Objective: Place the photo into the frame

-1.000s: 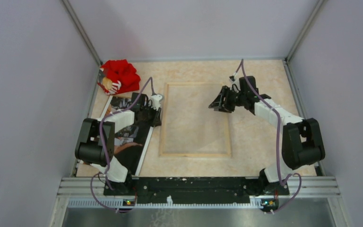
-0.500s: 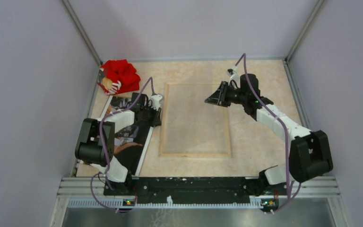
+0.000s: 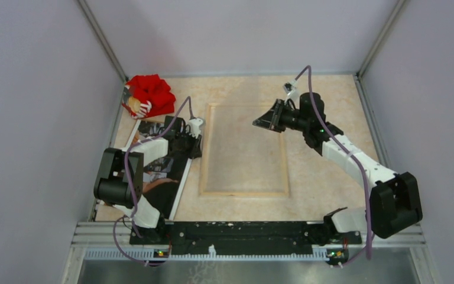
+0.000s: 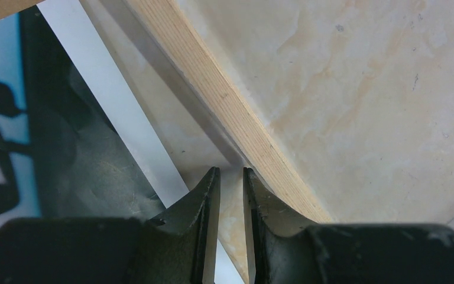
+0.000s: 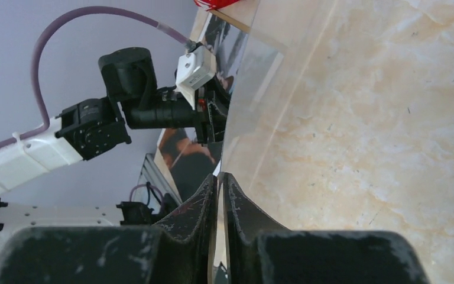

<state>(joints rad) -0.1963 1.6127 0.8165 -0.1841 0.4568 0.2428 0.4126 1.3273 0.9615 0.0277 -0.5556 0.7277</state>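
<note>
The frame (image 3: 245,193) lies flat mid-table with its light wood back up. My right gripper (image 3: 261,123) hangs above the frame's far right part, its jaws pressed onto the edge of a clear pane (image 5: 260,106) that tilts up over the frame opening (image 3: 242,154). The photo (image 3: 171,183), dark with a white border, lies left of the frame, partly under my left arm. My left gripper (image 4: 229,171) sits low between the photo's white border (image 4: 112,118) and the frame's wooden left rail (image 4: 224,100), jaws slightly apart with only table showing between them.
A red bundle (image 3: 151,94) sits in the back left corner. A brown board edge (image 4: 0,9) shows beyond the photo. Grey walls close in on both sides and the back. A black rail (image 3: 242,231) runs along the near edge.
My right arm has swung up and toward the far left over the frame, and its jaws have closed onto the clear pane's edge. The left arm has not moved.
</note>
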